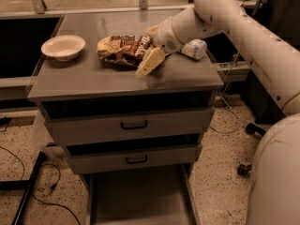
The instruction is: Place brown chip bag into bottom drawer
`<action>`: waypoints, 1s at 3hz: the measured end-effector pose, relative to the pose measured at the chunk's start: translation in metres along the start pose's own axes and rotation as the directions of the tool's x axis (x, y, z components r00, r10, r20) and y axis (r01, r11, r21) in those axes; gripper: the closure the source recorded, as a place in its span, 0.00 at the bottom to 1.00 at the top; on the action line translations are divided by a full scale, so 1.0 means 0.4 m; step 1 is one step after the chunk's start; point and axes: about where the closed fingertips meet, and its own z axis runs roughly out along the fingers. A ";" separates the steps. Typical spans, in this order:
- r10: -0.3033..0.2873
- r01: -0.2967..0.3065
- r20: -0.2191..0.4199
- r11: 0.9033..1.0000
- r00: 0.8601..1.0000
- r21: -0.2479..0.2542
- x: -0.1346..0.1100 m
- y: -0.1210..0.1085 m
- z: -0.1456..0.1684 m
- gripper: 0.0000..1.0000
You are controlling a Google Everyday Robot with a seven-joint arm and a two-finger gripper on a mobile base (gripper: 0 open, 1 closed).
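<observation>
Saw the brown chip bag point(123, 49) lying flat on the counter point(112, 81), near the middle, with a pale bowl point(63, 47) to the left and a clear bottle point(194, 49) to the right. Not in the drawer yet.

Found the pincer point(145, 51) at the right end of the bag, held out on the big white arm point(220, 8) from the right. Looked apart, with one finger on the near side of the bag, one on the far side, and the bag end in between. Could not tell if already pressing on the bag. Seemed set that way to squeeze the soft bag across its narrow end and lift it clear of the bowl and bottle.

Spotted the bottom drawer point(140, 196) pulled out down low on the near side, under two shut drawer fronts point(133, 124) with black handles. Open like that, most likely, to take the bag straight onto its flat floor.

Guessed the next job: close on the bag, lift, carry it near and down.
</observation>
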 end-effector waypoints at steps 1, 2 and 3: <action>0.043 -0.042 -0.004 0.999 0.999 0.026 0.007 -0.024 0.049 0.00; 0.038 -0.033 -0.062 0.997 0.997 0.076 0.005 -0.051 0.083 0.00; 0.037 -0.031 -0.067 0.996 0.997 0.078 0.008 -0.053 0.085 0.19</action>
